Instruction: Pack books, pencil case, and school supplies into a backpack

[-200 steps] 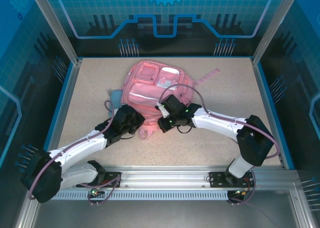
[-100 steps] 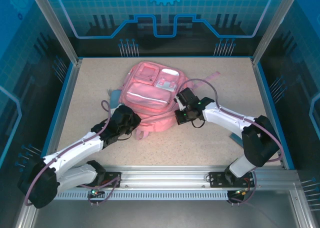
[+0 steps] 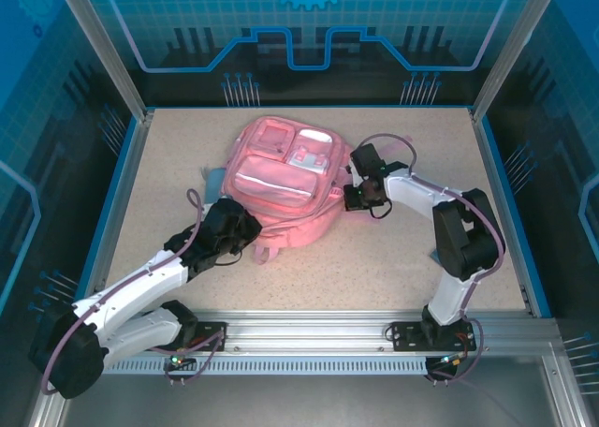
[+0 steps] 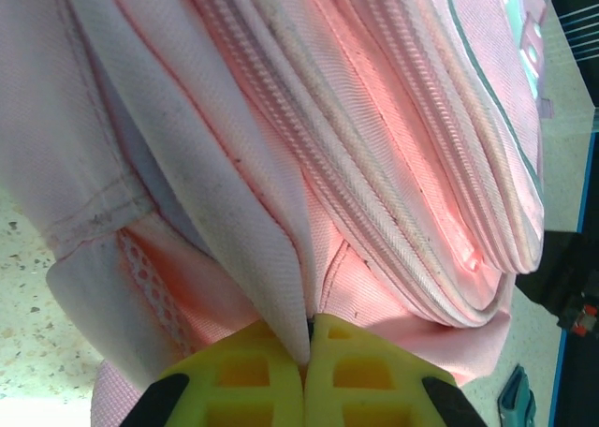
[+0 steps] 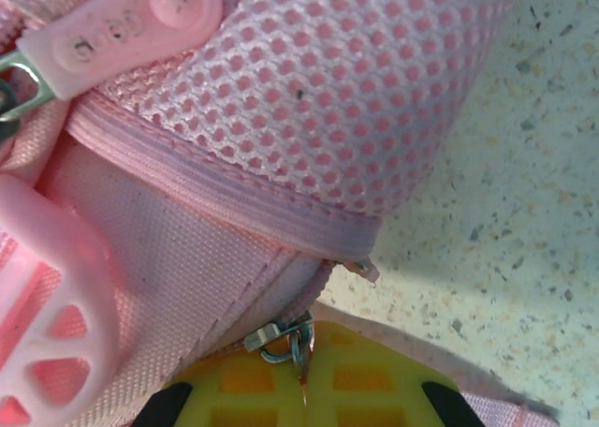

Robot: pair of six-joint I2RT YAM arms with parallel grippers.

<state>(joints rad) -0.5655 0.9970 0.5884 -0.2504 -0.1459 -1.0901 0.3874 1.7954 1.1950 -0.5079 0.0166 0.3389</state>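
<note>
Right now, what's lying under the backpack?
A light blue thing, likely the pencil case, peeks out at the backpack's left edge. The fabric covers the rest of it and anything else underneath.

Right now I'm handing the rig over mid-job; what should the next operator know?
Left gripper: shut, pinching a fabric fold at the near-left corner of the backpack.
Right gripper: shut on a zipper pull at the backpack's right side.
The backpack lies flat, front pockets up, in the middle of the table.
Pencil case: light blue edge showing at the backpack's left side, apparently not yet packed.
Done: both grips set. Left: work the zip, pack the pencil case. Contents cannot be judged.
</note>
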